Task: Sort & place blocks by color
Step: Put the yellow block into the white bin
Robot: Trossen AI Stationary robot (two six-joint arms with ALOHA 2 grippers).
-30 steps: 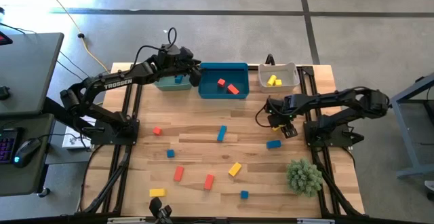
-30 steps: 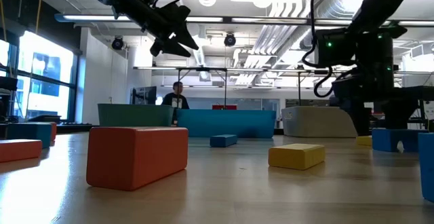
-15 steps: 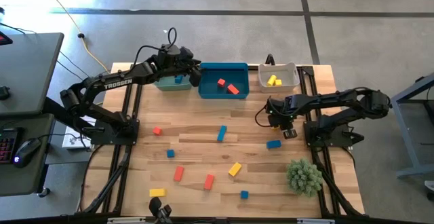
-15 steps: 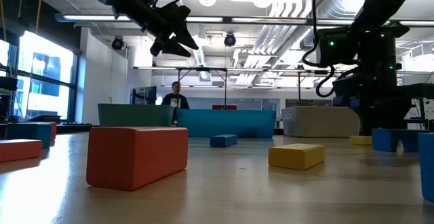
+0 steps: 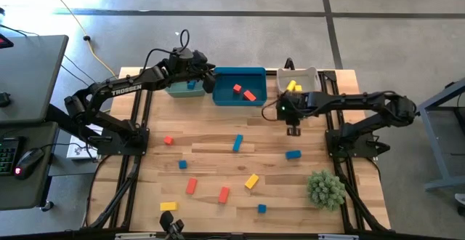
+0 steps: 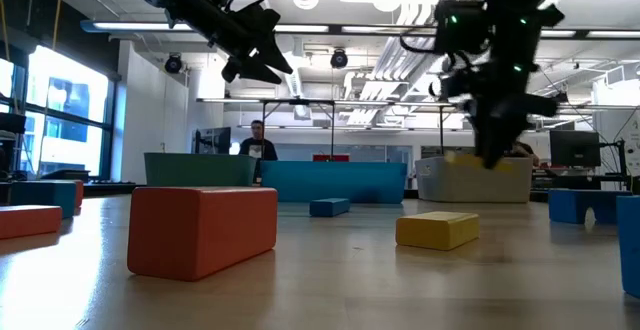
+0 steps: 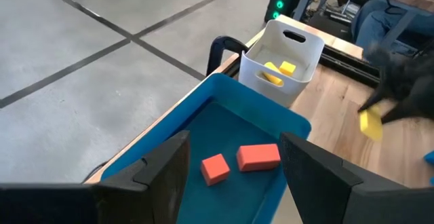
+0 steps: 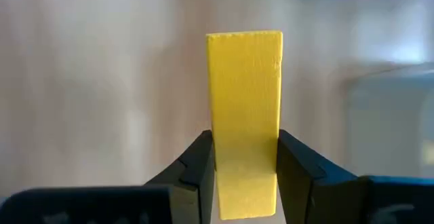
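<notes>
right end effector (image 8: 244, 163) clamps yellow block (image 8: 244, 115) beside white bin's (image 5: 305, 89) edge

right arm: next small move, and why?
Probably carry on toward the grey-white rectangular bin and release above it. The right pincer is shut on a yellow bar block, and that bin already holds yellow blocks; the pincer isn't over it yet.

Wooden counter (image 5: 218, 134), pale planks, dark rails down both side edges. Along its far edge: a teal bin (image 5: 183, 89), a blue bin (image 5: 239, 86) and a white bin (image 5: 298, 82), side by side. Red, blue and yellow blocks (image 5: 237, 143) lie scattered over the middle and near part; a green plant (image 5: 325, 188) sits at the near right corner.
</notes>
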